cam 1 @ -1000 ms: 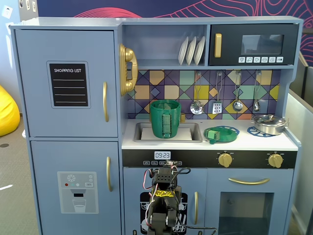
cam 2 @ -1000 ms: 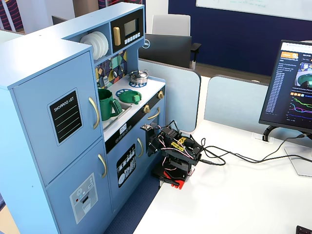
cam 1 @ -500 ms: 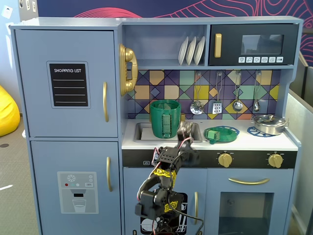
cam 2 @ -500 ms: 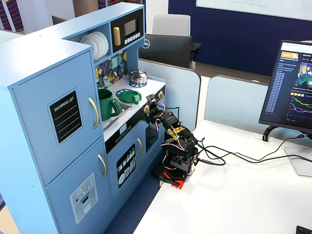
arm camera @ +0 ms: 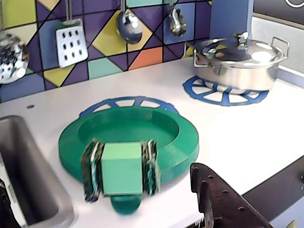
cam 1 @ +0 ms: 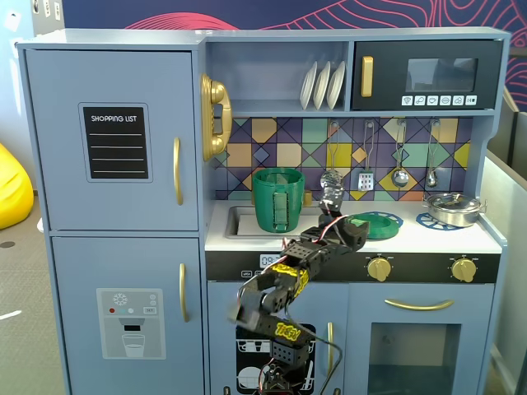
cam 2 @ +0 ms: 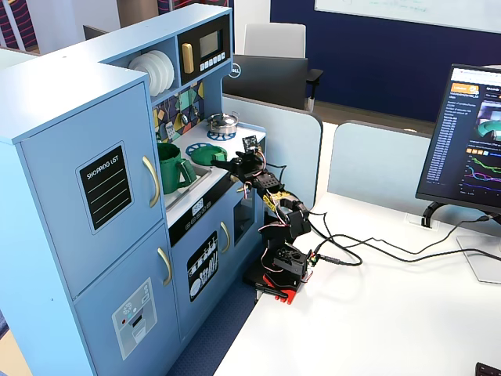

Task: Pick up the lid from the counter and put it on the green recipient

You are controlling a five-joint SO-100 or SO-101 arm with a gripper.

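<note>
The claw (arm camera: 122, 173) is open near the small square knob of the lid (arm camera: 128, 137), the fingers wide apart and clear of it in the wrist view. The lid lies flat on the white counter (arm camera: 247, 128) over a blue burner ring (arm camera: 128, 103), just right of the sink (arm camera: 28, 180). In a fixed view the green recipient (cam 1: 277, 199) stands upright in that sink, left of the lid.

The lid (arm camera: 128, 142) covers most of the blue burner ring (arm camera: 128, 103) under it — only the far arc shows. In a fixed view the arm (cam 1: 325, 239) hides the lid's left part; the gripper's state is unclear.
</note>
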